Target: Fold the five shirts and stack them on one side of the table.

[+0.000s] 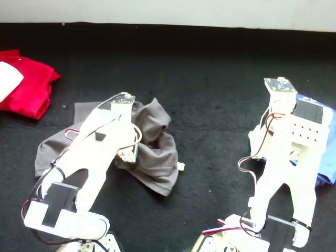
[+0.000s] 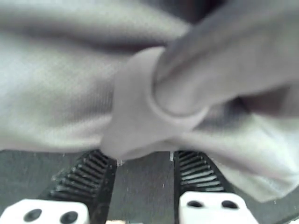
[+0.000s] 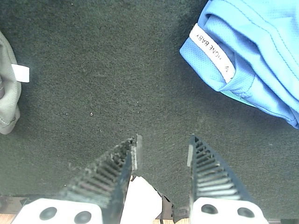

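Note:
A crumpled grey shirt (image 1: 157,152) lies left of the table's middle, under my left arm. In the left wrist view its bunched folds (image 2: 70,93) press against the tips of my left gripper (image 2: 144,156). The jaws stand apart, with dark table showing between them and cloth covering the very tips. A blue shirt (image 1: 326,157) lies bunched at the right, partly under my right arm (image 1: 294,147). My right gripper (image 3: 162,142) hangs open over bare table, with the blue shirt (image 3: 252,51) beside it. A folded red shirt (image 1: 31,86) with a white one (image 1: 8,79) on it sits at the far left.
The table is covered with a black cloth (image 1: 210,105), with open room in the middle and along the back. The grey shirt's white tag (image 3: 21,73) sticks out toward the right arm. A pale wall runs behind the table's far edge.

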You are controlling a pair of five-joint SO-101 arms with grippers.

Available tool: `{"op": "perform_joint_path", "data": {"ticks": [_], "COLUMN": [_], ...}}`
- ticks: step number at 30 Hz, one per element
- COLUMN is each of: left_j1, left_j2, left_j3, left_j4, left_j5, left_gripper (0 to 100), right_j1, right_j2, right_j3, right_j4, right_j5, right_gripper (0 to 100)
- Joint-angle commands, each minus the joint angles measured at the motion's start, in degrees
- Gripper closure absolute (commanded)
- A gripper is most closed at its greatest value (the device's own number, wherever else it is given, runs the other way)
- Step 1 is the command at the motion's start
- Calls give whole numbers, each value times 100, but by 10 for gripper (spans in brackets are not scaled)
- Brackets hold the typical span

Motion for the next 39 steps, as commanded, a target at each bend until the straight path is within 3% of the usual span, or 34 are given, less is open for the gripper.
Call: {"op": "perform_joint_path", "data": {"ticks": [1, 9, 24, 28, 33, 39], "left_j1": [48, 40, -620, -1446, -3310, -4954], "left_j2": [233, 611, -1253, -1464, -1446, -1420], "left_j3": [-136, -945, -2677, -3503, -4611, -4673], "left_j4": [-149, 404, 2664, 3024, 3288, 3244], "left_j5": [70, 35, -325, -308, -431, -1099], "left_gripper": [851, 989, 994, 994, 994, 994], "right_j1": [40, 40, -101, -444, -980, -1851], "right_j2": [-215, -215, -215, -215, -215, -163], "right_j3": [13, 13, -4, -4, 4, 13], "right_j4": [75, 75, 75, 75, 75, 31], "right_j5": [79, 79, 79, 79, 53, 44], "right_gripper": [832, 832, 832, 832, 832, 832]}}
